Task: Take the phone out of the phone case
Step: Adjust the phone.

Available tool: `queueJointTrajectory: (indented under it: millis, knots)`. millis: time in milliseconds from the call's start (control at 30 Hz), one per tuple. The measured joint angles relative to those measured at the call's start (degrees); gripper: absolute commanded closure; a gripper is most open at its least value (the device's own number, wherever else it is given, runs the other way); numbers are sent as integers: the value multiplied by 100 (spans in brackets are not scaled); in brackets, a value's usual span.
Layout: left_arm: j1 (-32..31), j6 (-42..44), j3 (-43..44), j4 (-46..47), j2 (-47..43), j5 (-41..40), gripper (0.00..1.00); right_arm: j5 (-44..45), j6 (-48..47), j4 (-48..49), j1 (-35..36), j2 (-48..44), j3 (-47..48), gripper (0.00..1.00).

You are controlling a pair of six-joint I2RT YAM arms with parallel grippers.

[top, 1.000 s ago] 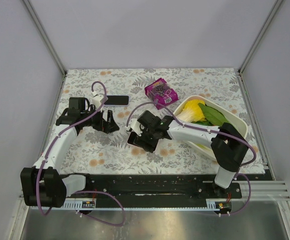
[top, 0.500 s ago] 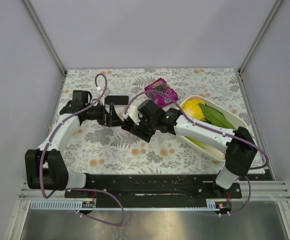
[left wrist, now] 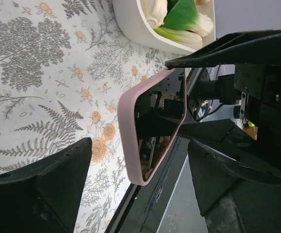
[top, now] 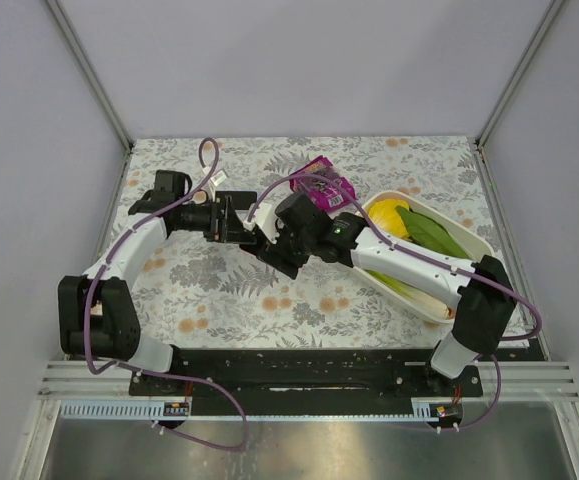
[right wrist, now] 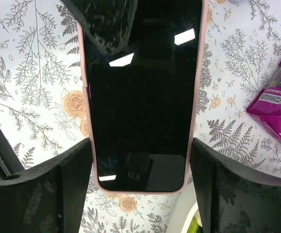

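The left gripper [left wrist: 139, 150] reaches in from the left with its fingers spread wide. The free end of the phone case [left wrist: 125, 121] stands in the gap between them, and there is clear space on both sides, so it has hold of nothing. The pink case is raised off the flowered table [top: 219, 290], about mid-table, and the phone [right wrist: 140, 97] is seated in it with its dark screen bare and the rim unbroken all round. Just to the right, the right gripper [right wrist: 141, 145] carries it, with one finger pressed to each long side of the case, partly closed and clamped on it across its width. The step in hand looks to be the left arm's first bite. It would go best if those fingers came together squarely on the end of the case and caught the soft lip near a corner, not the glass, so the rim can be peeled back off the phone. The right hold has to stay firm enough to resist that pull, though squeezing the long sides also pinches the phone in, so a corner away from those fingers should free more easily. The phone should be kept over open cloth in case it drops. Farther right lie a purple packet [top: 321, 185] and a white tub [left wrist: 130, 22] of greens, both well apart from the work.
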Motion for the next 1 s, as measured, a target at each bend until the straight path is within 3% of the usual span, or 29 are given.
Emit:
queueJointTrajectory:
  millis: [267,1000]
  knots:
    - [-258,-339,4,203,31,92,48,72,28,2,0,0,2,100]
    - [-369,-686,-4,498,289,328,70,201,173,72,0,-94,0,100]
